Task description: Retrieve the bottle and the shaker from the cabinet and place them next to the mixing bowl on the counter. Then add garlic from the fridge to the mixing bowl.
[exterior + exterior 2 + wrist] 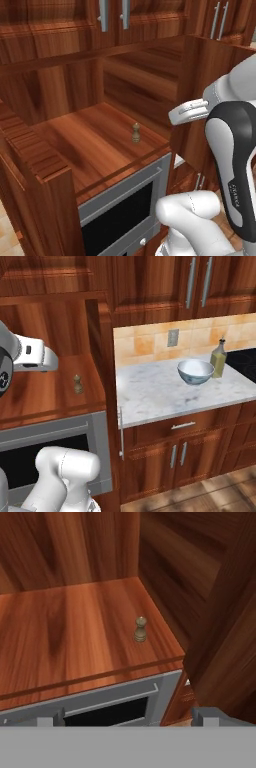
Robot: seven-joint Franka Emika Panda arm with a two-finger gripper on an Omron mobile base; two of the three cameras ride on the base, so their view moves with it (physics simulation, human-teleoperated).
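1. Bottle (218, 358) already stands on counter (150, 393), touching or just beside mixing bowl (195, 371).
2. Step in hand: fetching shaker (140, 630), upright on cabinet (75, 145) shelf, near its front right.
3. Gripper (129, 716) jaws fully apart, holding nothing, well short of shaker.
4. Next: reach in, straddle shaker, close.

Bare shelf surrounds the shaker (140, 629); the cabinet (165, 567) wall stands near its right.

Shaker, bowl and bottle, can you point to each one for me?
shaker (140, 630), hand view, on its brown middle.
mixing bowl (195, 371), right base view, on its outer front wall.
bottle (218, 362), right base view, on its yellow glass body.
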